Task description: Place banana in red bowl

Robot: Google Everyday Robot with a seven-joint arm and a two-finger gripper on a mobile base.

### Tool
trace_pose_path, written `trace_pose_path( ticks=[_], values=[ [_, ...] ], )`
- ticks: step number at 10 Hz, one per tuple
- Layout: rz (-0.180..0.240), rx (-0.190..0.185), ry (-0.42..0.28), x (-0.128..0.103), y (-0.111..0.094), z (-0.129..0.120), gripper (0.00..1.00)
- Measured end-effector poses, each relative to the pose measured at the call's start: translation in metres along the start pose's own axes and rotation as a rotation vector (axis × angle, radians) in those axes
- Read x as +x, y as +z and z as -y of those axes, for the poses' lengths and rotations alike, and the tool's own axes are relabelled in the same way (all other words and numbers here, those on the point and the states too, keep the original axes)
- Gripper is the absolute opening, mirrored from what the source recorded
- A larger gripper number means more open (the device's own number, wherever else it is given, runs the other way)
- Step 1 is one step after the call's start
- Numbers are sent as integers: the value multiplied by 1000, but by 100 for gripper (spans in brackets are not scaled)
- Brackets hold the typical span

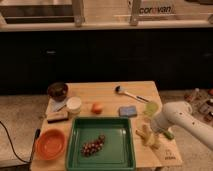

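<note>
Near right edge of tabletop (107, 95), my gripper (154, 131) is at the banana (145, 136); grip state: can't tell. Front-left corner: red bowl (50, 144).

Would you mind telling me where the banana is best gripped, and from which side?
Probably across its slim middle, from above: the banana lies flat on the table beside the green tray, with open room overhead. The gripper hangs close over it.

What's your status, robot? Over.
Gripper low at the table's right side, by banana. Red bowl across the table. Tray with grapes between.
</note>
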Motion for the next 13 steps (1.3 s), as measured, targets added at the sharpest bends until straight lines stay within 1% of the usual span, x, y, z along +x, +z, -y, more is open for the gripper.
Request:
trace_pose_path(
  ticks=[4,7,10,11,13],
  values=[
    [3,1,14,1,6,1,80],
    [3,6,30,7,10,4,80],
    [-1,6,31,10,15,6,80],
    [-1,5,30,9,15,6,78],
    [-2,13,36,9,14,8,61]
  ],
)
